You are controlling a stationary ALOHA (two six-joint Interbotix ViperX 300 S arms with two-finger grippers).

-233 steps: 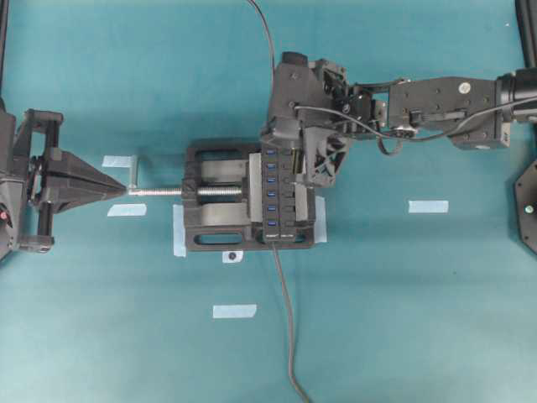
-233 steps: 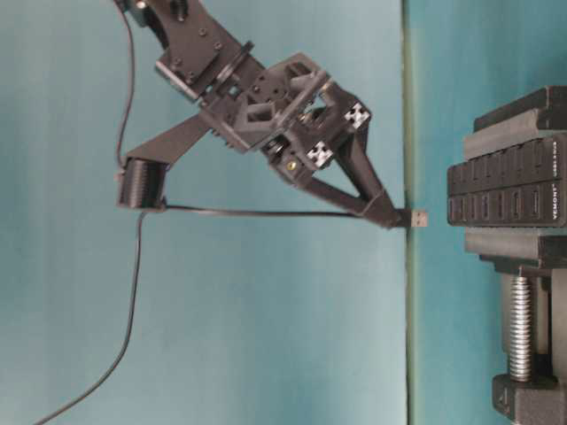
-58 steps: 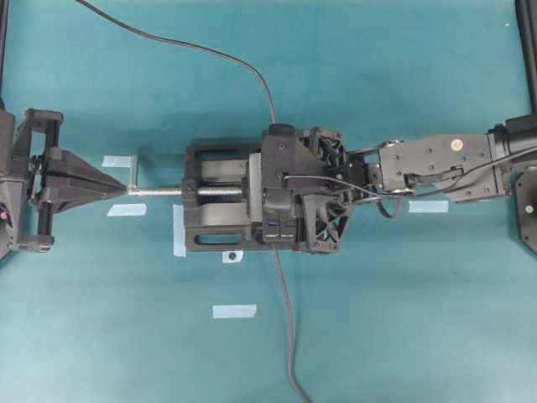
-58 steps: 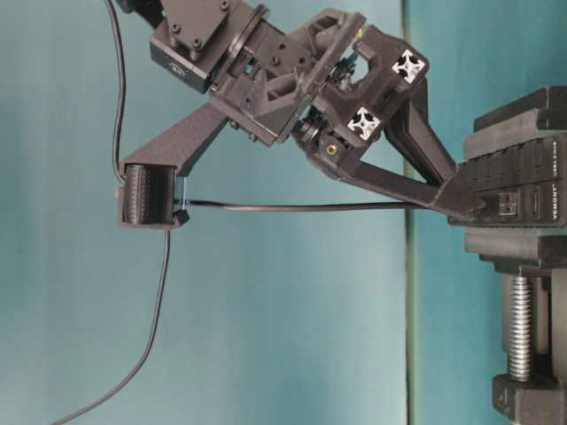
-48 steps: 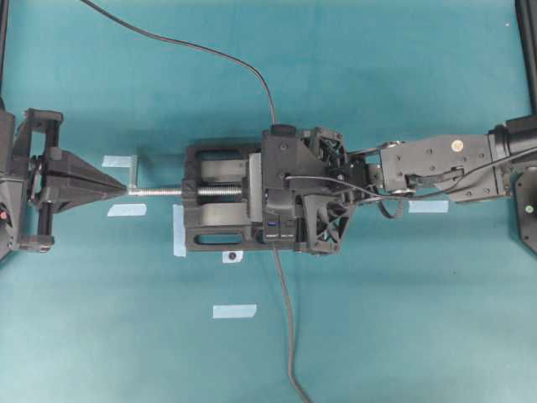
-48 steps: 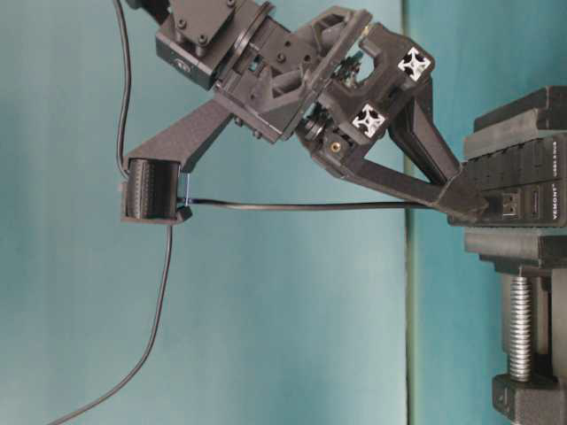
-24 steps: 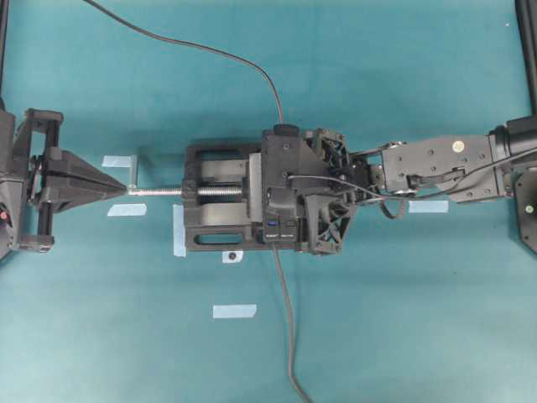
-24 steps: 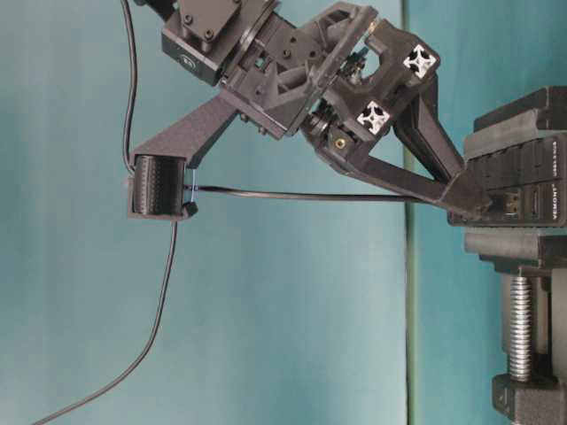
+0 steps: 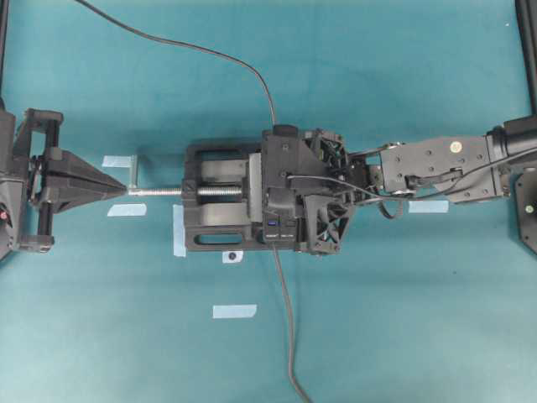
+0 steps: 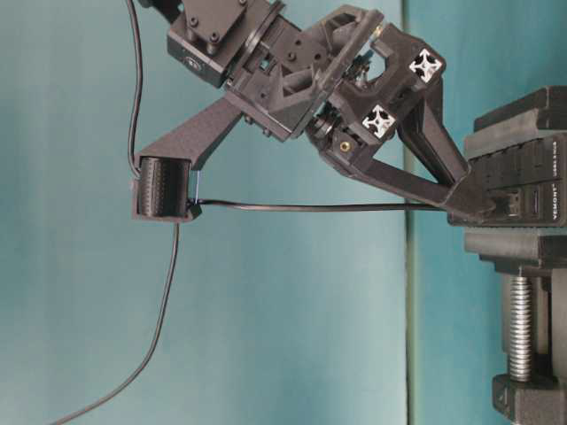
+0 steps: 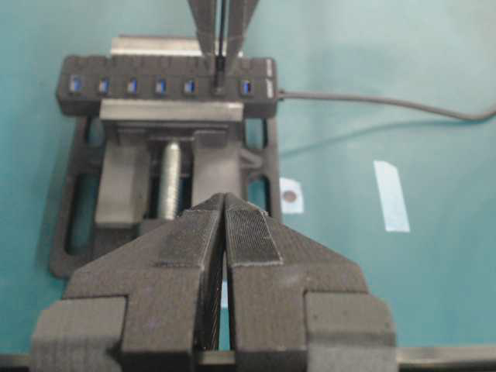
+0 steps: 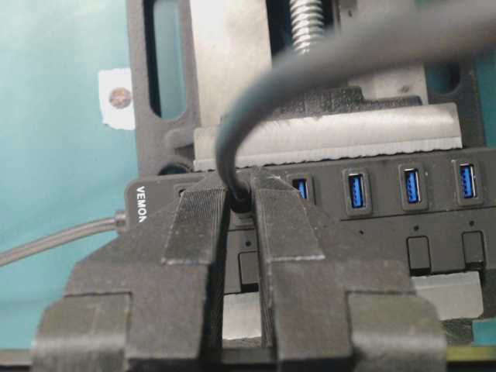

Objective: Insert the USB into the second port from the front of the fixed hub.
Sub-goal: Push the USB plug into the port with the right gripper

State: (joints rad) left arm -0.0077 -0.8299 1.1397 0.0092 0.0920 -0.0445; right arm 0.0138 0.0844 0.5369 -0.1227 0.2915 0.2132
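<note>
Two narrow black fingers of the right gripper [image 12: 240, 203] pinch the small black USB plug [image 12: 239, 203] at the long black hub [image 12: 387, 194]; next, press straight in.

Overhead: fixed hub [image 9: 281, 228] clamped in vise [image 9: 216, 207]; right gripper [image 9: 277, 210] over hub; left gripper [image 9: 113, 186] left of vise.

A robotics lab: taped teal table [image 9: 403, 319], clamped vise [image 9: 214, 206].

My right arm [image 9: 436, 170]: matte black, silver screws, looped black cable | my right gripper [image 10: 469, 205]: black-and-white checker tags, ribbed wedge fingers [image 12: 291, 232] | my left gripper [image 11: 225, 203]: same black ribbing
</note>
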